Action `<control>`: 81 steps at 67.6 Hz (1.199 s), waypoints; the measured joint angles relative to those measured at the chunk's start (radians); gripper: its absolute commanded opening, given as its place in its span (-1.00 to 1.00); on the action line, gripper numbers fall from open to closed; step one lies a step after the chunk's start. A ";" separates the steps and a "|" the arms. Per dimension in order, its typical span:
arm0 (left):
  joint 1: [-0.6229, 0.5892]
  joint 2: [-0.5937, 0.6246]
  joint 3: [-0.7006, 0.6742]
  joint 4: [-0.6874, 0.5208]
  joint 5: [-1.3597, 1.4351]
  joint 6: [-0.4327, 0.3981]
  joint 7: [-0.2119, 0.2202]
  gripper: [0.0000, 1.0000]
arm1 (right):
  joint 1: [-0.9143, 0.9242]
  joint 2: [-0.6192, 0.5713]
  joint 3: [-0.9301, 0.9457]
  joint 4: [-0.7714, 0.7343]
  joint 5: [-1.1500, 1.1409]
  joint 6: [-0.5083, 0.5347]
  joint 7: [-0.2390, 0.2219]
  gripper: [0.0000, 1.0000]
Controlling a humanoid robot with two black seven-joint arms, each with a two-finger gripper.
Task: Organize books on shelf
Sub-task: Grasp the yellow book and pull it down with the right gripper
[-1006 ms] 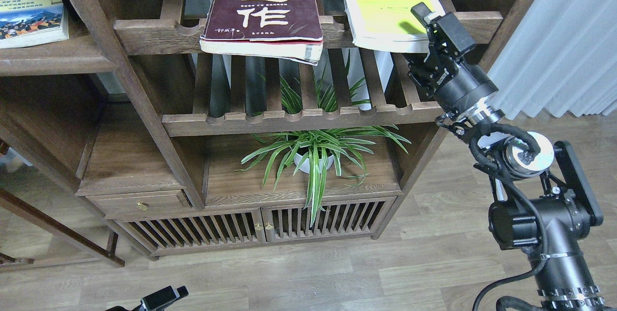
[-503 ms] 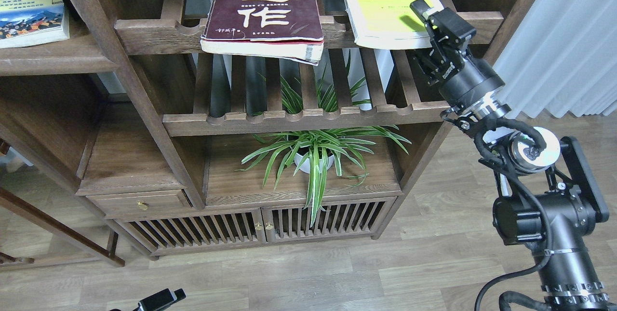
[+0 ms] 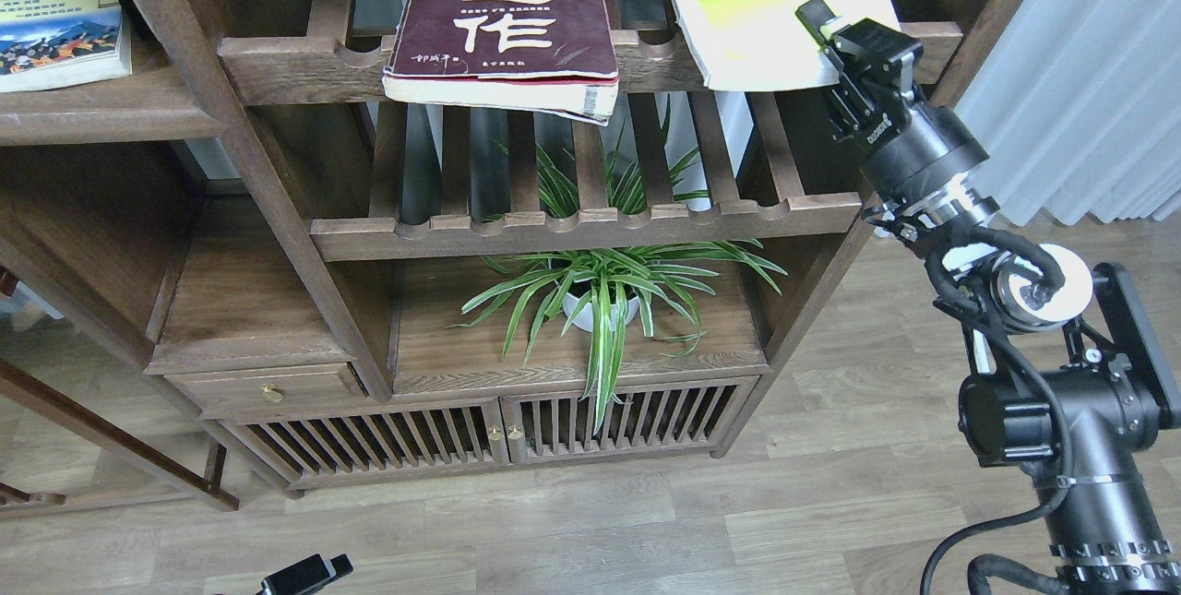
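— Where does everything sit, biggest thing first?

— The slatted rack [image 3: 572, 69] with its notched front rail runs across the top of my view. To its left is the shelf [image 3: 101, 111], a solid dark board, and the "300" book [image 3: 57, 18] lies flat on it. On the rack the maroon book [image 3: 507, 18] lies flat, its near edge hanging over the rail. The yellow-green book [image 3: 766, 9] is at the rack's right end, its near right corner tilted up off the rail. Below, a potted plant [image 3: 604, 295] stands on the lower board.

— And your grippers?

— My right gripper [image 3: 835, 46] is clenched on that lifted corner of the yellow-green book, one finger above the cover and the rest of the jaw under it. My left gripper [image 3: 304, 574] shows only as a dark tip at the bottom edge; I cannot tell whether it is parted or closed.

— Which step is this?

— I judge it the pick-up of the yellow-green book. Next I need to raise it clear of the rail without the cover bending or slipping, then carry it away from the rack.
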 measured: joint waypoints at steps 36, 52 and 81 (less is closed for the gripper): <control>0.015 -0.004 0.002 0.020 0.001 0.000 0.000 0.99 | -0.311 -0.118 0.037 0.011 0.174 0.297 -0.005 -0.90; 0.014 -0.035 0.002 0.020 0.004 0.000 0.001 0.99 | -0.470 -0.085 0.029 0.007 0.199 0.338 -0.005 -0.90; 0.004 -0.114 -0.091 -0.072 -0.017 0.000 -0.016 0.99 | -0.635 0.009 -0.086 0.001 0.199 0.338 -0.005 -0.93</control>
